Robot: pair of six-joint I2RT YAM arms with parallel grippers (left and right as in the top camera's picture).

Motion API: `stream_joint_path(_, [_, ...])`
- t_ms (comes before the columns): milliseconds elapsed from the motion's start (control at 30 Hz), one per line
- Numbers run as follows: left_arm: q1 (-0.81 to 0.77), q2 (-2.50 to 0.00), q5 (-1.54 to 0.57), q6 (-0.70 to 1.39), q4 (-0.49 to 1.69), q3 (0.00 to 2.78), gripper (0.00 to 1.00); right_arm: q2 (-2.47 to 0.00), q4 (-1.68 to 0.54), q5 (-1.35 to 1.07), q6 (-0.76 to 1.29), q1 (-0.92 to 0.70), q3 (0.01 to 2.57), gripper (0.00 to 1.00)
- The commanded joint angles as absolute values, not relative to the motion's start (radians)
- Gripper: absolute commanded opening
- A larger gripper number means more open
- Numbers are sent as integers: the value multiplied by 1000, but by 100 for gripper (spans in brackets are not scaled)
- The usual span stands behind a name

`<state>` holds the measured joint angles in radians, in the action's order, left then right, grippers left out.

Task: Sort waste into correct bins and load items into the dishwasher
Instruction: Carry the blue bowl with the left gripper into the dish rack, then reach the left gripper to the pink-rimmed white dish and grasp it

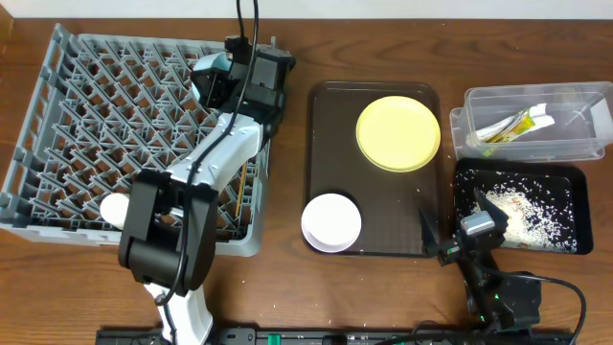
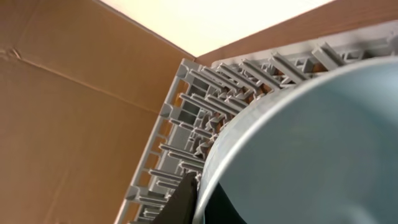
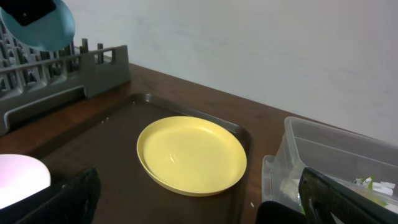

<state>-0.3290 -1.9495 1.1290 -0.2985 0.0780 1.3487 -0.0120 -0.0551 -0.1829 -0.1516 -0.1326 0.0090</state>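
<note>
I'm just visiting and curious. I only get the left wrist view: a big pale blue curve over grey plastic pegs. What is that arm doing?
Observer: From overhead, the left gripper holds a light-blue bowl at the far right corner of the large square grey plastic dish rack.
Operator: Is anything in the rack yet?
Observer: Yes, a small white cup sits near the rack's front edge.
Operator: What is left to load?
Observer: A round yellow plate and a smaller white bowl both sit on the dark-brown serving tray, to the right of the rack.
</note>
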Motion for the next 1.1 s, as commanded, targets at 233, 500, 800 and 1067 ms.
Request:
stream_joint_path(233, [-382,-1963,1263,-347,68,1362,8,-7,-57,-184,-166,-134,6,99])
stream_joint_path(500, [-370,-1963,1328,-347,62,1362,8,-7,-56,-184,-166,-134,6,99])
stream_joint_path(800, [-371,-2024,1322,-347,67,1359,7,-7,-56,-184,-166,-134,6,99])
stream_joint_path(1067, [-428,-2040,1322,-347,65,1359,8,-7,-56,-184,-166,-134,6,99])
